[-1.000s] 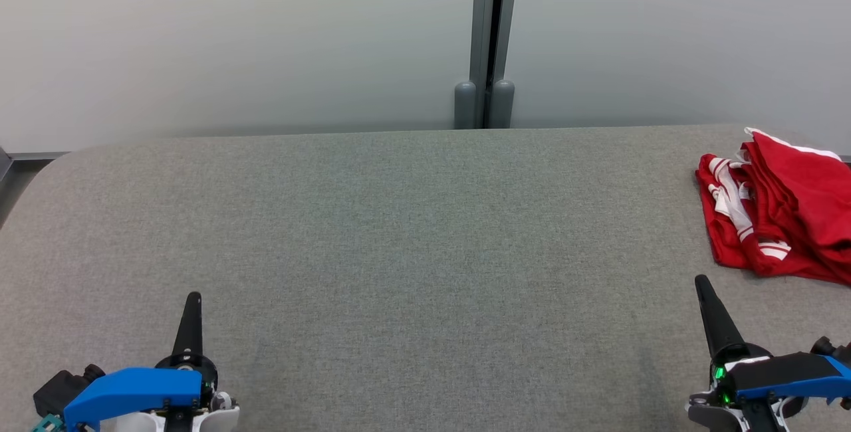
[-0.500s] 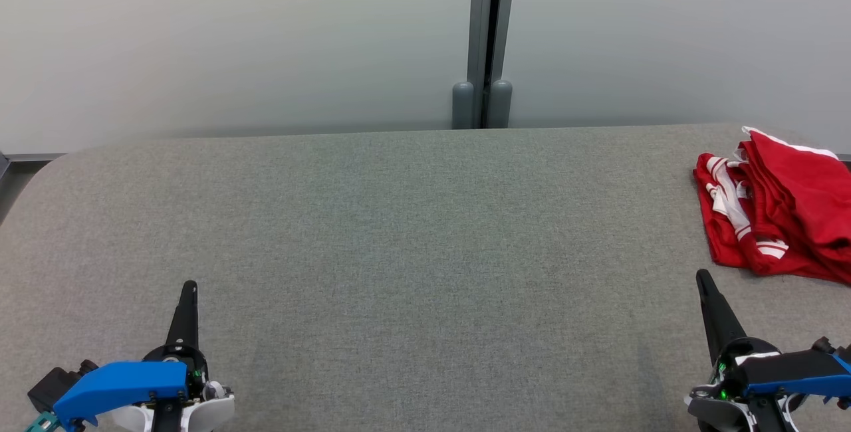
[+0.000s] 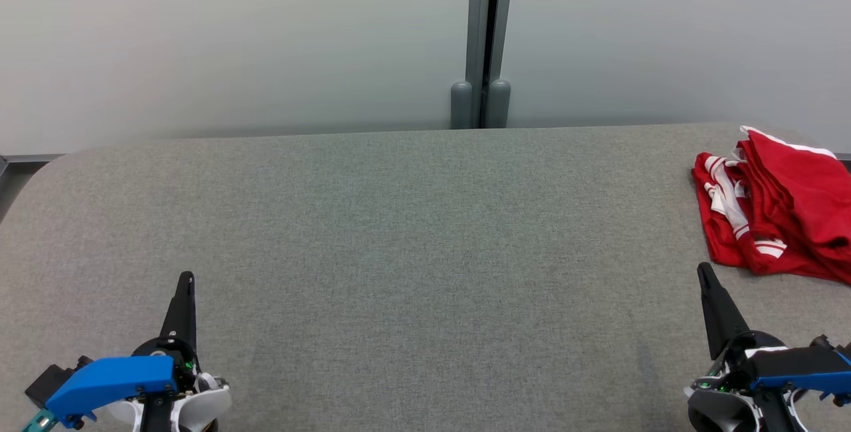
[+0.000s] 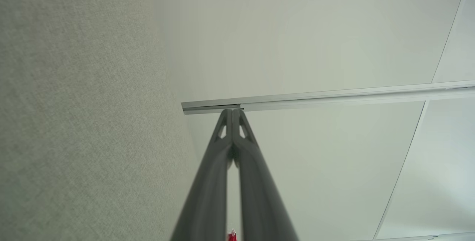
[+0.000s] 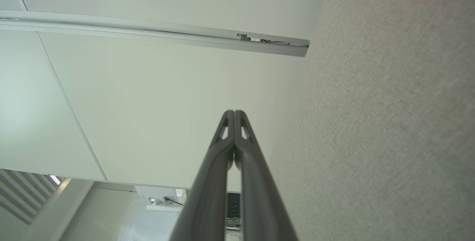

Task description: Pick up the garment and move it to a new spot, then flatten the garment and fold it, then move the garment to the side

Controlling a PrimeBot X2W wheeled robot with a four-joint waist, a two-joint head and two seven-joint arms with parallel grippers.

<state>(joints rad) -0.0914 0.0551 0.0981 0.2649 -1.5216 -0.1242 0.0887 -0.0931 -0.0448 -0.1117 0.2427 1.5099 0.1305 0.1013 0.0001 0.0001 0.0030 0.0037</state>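
The red garment (image 3: pixel 778 219) with white stripes lies crumpled at the far right of the grey tabletop (image 3: pixel 412 232), partly cut off by the head view's right border. The right claw (image 3: pixel 702 271) is near its front hem, fingers pressed together and empty. The left claw (image 3: pixel 186 279), also pressed together and empty, is well apart on the other side. I see 3 likely risks. A pinch on only 1 layer could drag the heap rather than lift it. The 2 claws could catch separate folds and twist it. A nudge could push it off the tabletop's right edge.
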